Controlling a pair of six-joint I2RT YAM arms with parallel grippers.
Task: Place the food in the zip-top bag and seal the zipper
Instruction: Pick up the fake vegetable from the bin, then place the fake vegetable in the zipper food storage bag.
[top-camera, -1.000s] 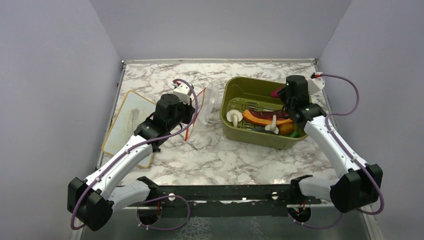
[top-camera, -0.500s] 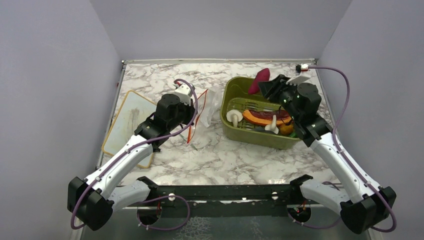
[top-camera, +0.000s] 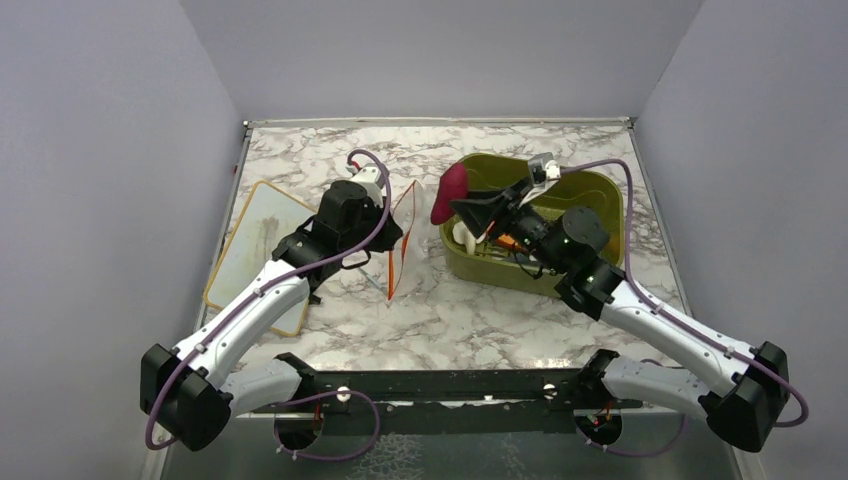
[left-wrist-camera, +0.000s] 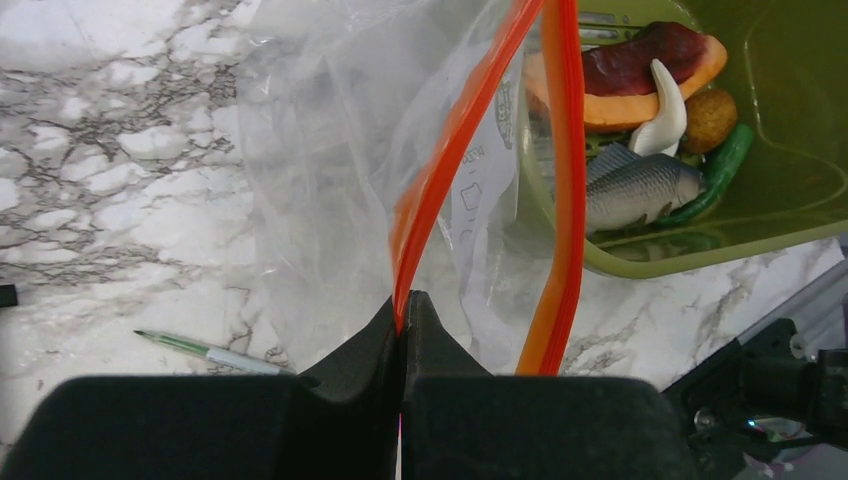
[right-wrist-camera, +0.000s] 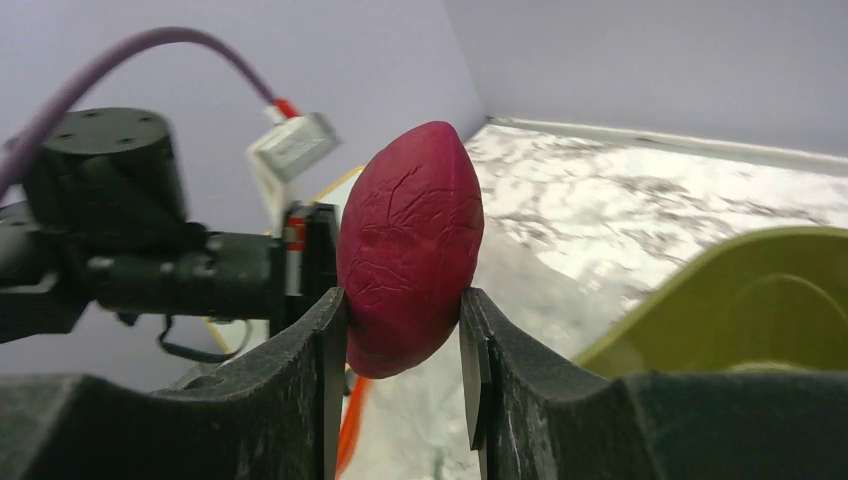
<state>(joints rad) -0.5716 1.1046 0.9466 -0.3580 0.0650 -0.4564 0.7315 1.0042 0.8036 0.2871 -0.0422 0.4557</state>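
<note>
My left gripper (top-camera: 388, 232) is shut on one lip of the red-orange zipper (left-wrist-camera: 440, 180) of the clear zip-top bag (top-camera: 405, 232), holding its mouth open above the table; the other lip (left-wrist-camera: 568, 190) hangs free. My right gripper (top-camera: 462, 207) is shut on a dark red-purple food piece (top-camera: 449, 193), also in the right wrist view (right-wrist-camera: 410, 245), held in the air just right of the bag mouth. More food lies in the olive-green tub (top-camera: 596, 192): an orange slice with a dark red piece (left-wrist-camera: 640, 70), a white mushroom (left-wrist-camera: 664, 105), a small round orange piece (left-wrist-camera: 709, 115), a green bit (left-wrist-camera: 722, 168).
A grey toy fish (left-wrist-camera: 640, 187) lies in the tub. A tan-rimmed white board (top-camera: 255, 240) lies at the left. A green-and-white pen (left-wrist-camera: 205, 350) lies on the marble table under the bag. Grey walls close the table on three sides.
My right gripper lifted the dark red-purple piece out of the tub and swung left to the bag mouth. My left gripper turned the bag slightly, holding its mouth open.
</note>
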